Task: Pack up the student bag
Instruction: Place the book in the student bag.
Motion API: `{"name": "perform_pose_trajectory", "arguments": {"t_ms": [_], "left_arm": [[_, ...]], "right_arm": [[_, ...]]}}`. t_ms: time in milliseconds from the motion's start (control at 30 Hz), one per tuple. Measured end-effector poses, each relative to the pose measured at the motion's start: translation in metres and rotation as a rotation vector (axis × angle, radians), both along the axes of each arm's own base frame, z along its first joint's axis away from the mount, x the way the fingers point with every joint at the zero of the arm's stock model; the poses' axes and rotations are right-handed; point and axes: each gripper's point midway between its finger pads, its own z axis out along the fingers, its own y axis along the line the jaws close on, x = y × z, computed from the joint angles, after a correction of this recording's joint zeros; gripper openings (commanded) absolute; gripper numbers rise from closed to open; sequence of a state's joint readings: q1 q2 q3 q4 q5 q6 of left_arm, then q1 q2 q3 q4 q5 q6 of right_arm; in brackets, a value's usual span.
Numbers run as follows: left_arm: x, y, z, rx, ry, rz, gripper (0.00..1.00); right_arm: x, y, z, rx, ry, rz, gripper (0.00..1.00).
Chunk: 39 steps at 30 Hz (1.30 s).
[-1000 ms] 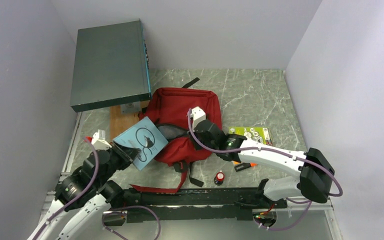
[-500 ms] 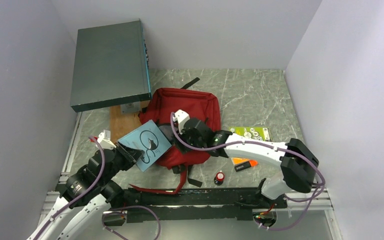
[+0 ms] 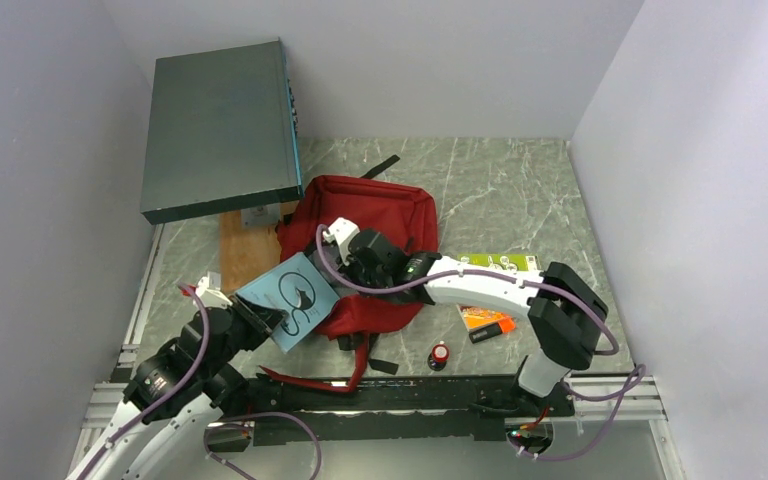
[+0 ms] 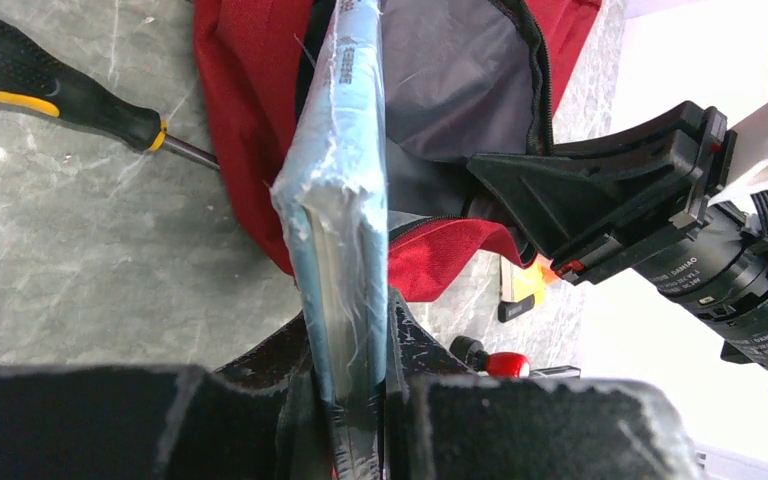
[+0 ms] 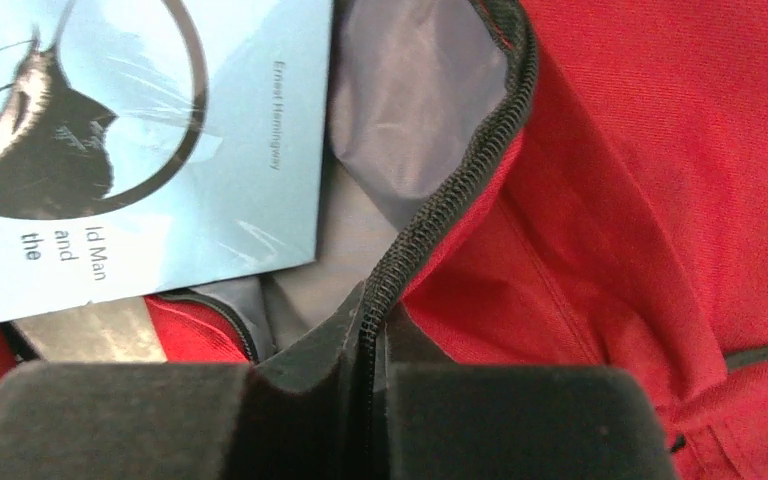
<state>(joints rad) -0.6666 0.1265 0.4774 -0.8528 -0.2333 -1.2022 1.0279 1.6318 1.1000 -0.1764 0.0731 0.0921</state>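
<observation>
The student bag, dark red, lies mid-table with its main zip open and grey lining showing. My left gripper is shut on a light blue book with a black drawing. It holds the book on edge, the far corner at the bag's opening. My right gripper is over the bag's left side. Its jaws are shut on the upper zip edge of the bag, holding the opening up beside the book.
A large grey box leans at the back left, above a wooden board. Right of the bag lie a green packet, an orange item and a small red-capped thing. A black-and-yellow screwdriver lies left of the bag.
My right gripper slid left across the bag, opened, and closed on the zip edge by the opening. My left arm drew slightly nearer with the book still in its grip.
</observation>
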Motion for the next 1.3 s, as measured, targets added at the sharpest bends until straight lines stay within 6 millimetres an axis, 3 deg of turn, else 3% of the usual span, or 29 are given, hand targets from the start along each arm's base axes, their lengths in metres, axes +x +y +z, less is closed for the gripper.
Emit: {"name": "perform_pose_trajectory", "arguments": {"t_ms": [167, 267, 367, 500, 767, 833, 933, 1100, 1300], "left_arm": [[0.005, -0.004, -0.013, -0.002, 0.018, 0.007, 0.0], [0.011, -0.009, -0.02, 0.003, 0.027, 0.008, 0.0], [0.02, -0.017, -0.018, 0.009, 0.018, -0.003, 0.0], [0.034, -0.029, -0.018, 0.057, 0.023, -0.034, 0.0], [0.058, -0.025, 0.01, 0.187, 0.001, -0.067, 0.0], [0.053, -0.021, 0.028, 0.194, -0.012, -0.098, 0.0], [0.043, -0.024, 0.04, 0.169, -0.014, -0.131, 0.0], [0.017, -0.028, 0.066, 0.032, -0.031, -0.162, 0.0], [0.0, -0.032, 0.078, -0.15, 0.001, -0.132, 0.0]], "right_arm": [[0.005, -0.007, 0.0, -0.022, -0.027, -0.079, 0.0], [-0.008, -0.013, 0.019, 0.056, -0.058, -0.155, 0.0], [-0.029, -0.032, 0.041, 0.208, -0.07, -0.225, 0.0], [-0.03, -0.048, 0.06, 0.364, -0.074, -0.326, 0.0], [-0.015, -0.03, 0.069, 0.411, -0.078, -0.37, 0.0], [-0.003, -0.021, 0.078, 0.419, -0.1, -0.38, 0.0], [0.005, -0.019, 0.084, 0.427, -0.111, -0.39, 0.0], [0.024, -0.011, 0.118, 0.48, -0.119, -0.452, 0.0], [0.034, -0.016, 0.145, 0.585, -0.108, -0.567, 0.0]]}}
